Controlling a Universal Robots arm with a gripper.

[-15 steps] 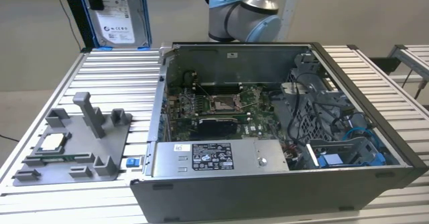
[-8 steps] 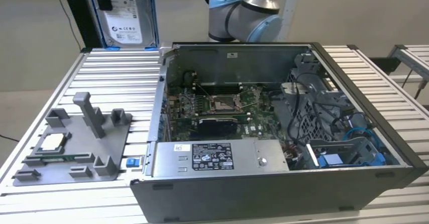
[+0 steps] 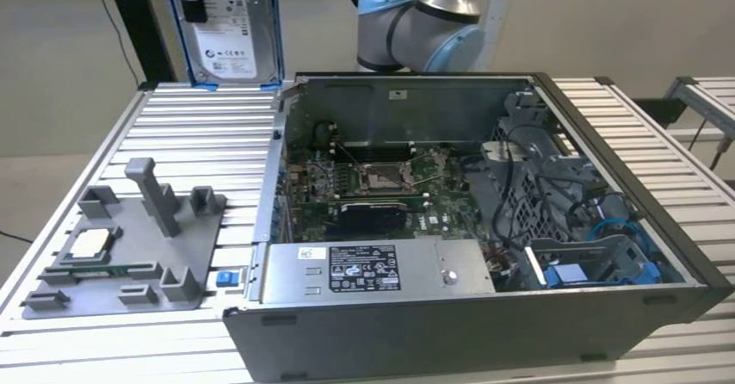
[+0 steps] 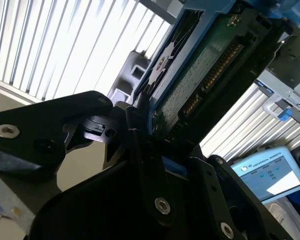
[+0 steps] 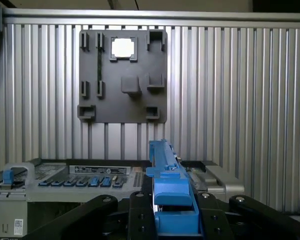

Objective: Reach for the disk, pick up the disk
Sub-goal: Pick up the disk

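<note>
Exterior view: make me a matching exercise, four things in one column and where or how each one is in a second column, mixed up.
1. disk
2. processor chip
3. blue clip
4. computer case

A. lying on the grey fixture plate
B. open, motherboard showing
C. held upright, clamped by the fingers
D. on the table, between fixture plate and case

Pairs: 1-C, 2-A, 3-D, 4-B

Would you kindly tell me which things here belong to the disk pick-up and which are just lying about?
Job in hand: the disk, clamped in the gripper.
Lying about: computer case, grey fixture tray, processor chip, small blue clip.
</note>
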